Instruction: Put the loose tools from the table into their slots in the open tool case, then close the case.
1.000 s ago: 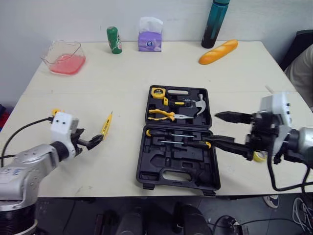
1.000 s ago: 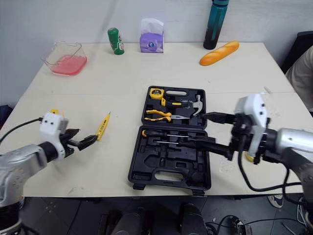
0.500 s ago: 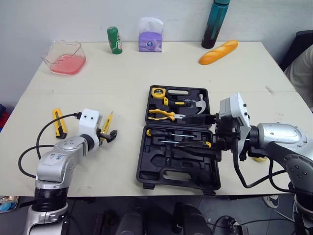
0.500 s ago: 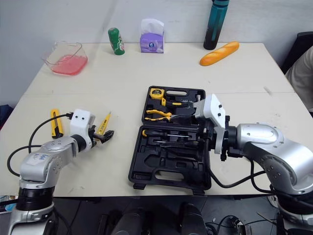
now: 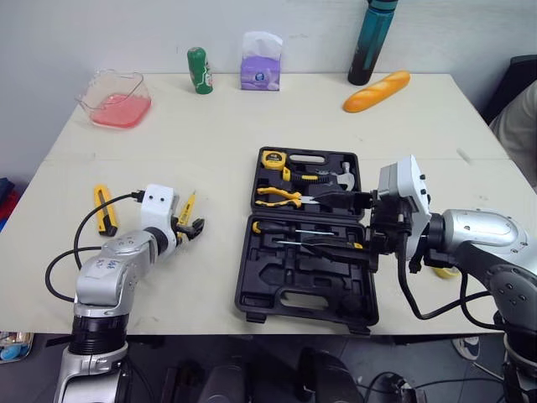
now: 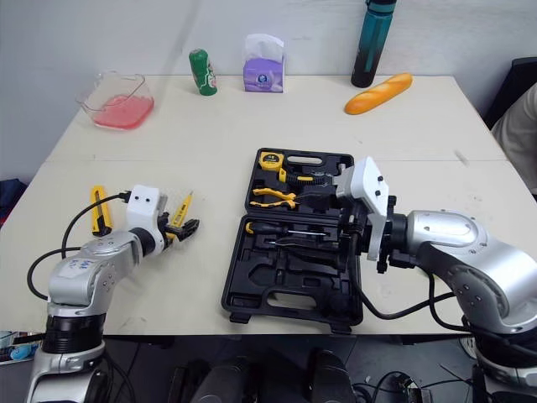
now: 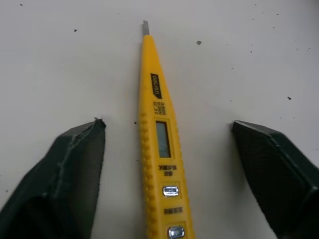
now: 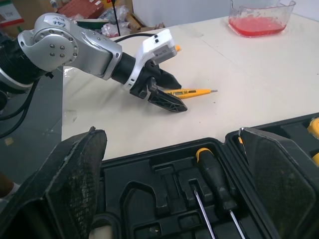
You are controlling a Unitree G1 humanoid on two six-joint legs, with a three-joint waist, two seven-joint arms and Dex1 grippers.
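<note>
The open black tool case (image 5: 277, 295) lies mid-table. Its far half holds a tape measure (image 5: 270, 159), pliers (image 5: 275, 196) and a hammer (image 5: 344, 174); two screwdrivers (image 5: 285, 228) lie in the near half. A yellow tester pen (image 7: 157, 149) lies on the table left of the case, and my left gripper (image 5: 191, 227) is open with a finger on each side of it, not touching. A yellow utility knife (image 5: 102, 210) lies farther left. My right gripper (image 5: 317, 222) hangs open over the case's right side, holding nothing. A yellow object (image 5: 445, 270) peeks from behind the right arm.
Along the table's far edge stand a clear tub of pink liquid (image 5: 117, 96), a green can (image 5: 199, 70), a purple tissue pack (image 5: 259, 63), a teal bottle (image 5: 369, 42) and a baguette (image 5: 375, 91). A person (image 5: 516, 117) sits at the right edge.
My left gripper has moved forward and right so its open fingers now straddle the tester pen. My right gripper has swung left from beside the case to over it, then held still.
</note>
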